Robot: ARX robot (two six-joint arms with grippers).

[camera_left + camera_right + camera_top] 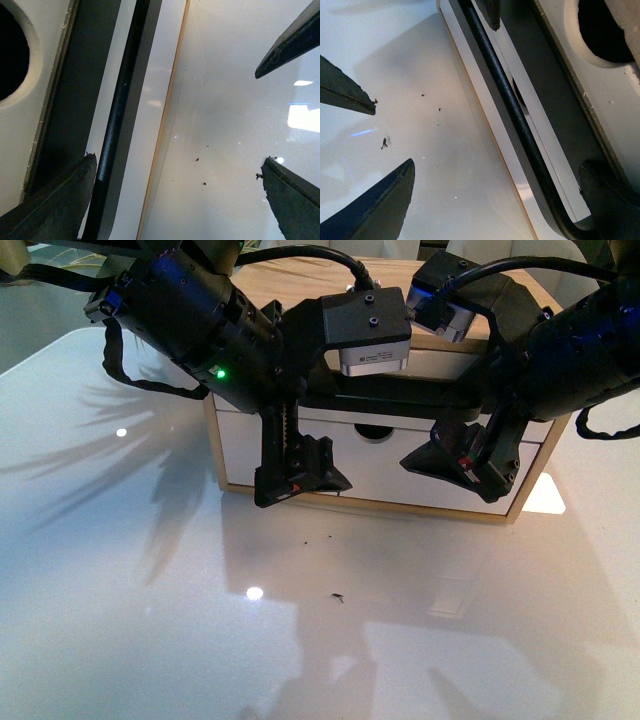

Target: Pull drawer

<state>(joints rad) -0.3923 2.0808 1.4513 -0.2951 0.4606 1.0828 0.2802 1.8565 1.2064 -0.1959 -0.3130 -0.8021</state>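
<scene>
The drawer [452,362] is the upper one of a light-wood cabinet; its white front carries a long black bar handle [420,396] in a dark slot. In the front view my left gripper [300,484] and right gripper [460,472] hang open, close in front of the cabinet and the handle. The left wrist view shows the handle [117,110] running between the open left gripper's [177,160] jaws, close beside one finger [55,202]. Seen from the right wrist, the handle [512,117] passes inside the open right gripper [496,165], near one finger [610,200]. Neither gripper holds anything.
Below is a second white drawer front [390,478] with only a half-round notch [372,431]. The cabinet's wood top [290,280] lies behind the arms. All stands on a glossy white table [150,590] with small dark specks [337,597]. The two grippers are close together.
</scene>
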